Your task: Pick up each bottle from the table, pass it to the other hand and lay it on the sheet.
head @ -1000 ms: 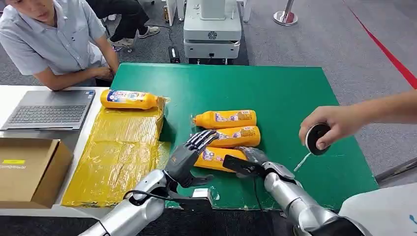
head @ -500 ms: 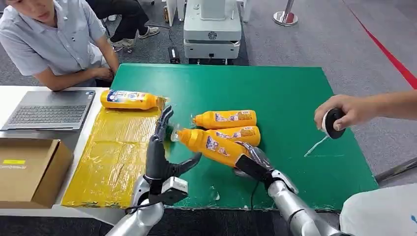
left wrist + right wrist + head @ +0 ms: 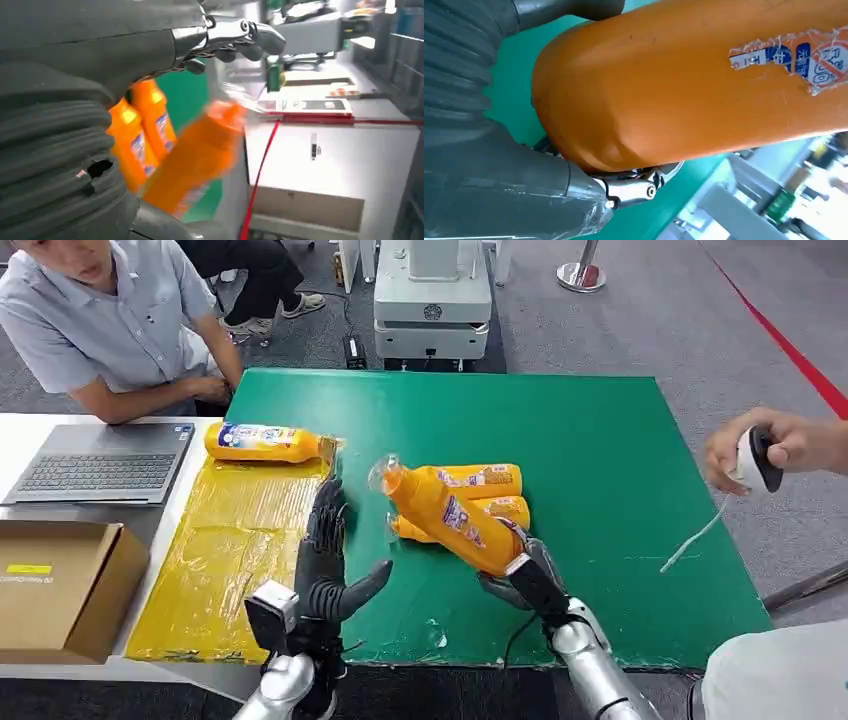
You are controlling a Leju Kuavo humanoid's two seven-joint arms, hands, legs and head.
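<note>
Above the green counter (image 3: 620, 460), the right hand (image 3: 520, 575) grips a tilted orange bottle (image 3: 450, 515) by its base. Beside it, the left hand (image 3: 325, 560) stands upright, fingers spread, holding nothing.

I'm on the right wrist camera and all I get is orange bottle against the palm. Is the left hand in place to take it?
Observer: Not touching yet. In the head view the left hand is empty, fingers apart and pointing up, a gap away from the held bottle, which the right hand grips by its base, cap tilted up toward the left hand.
Operator: How many are waiting on the table after this one?
Observer: Two bottles lie side by side on the green mat, just behind the one you hold.
</note>
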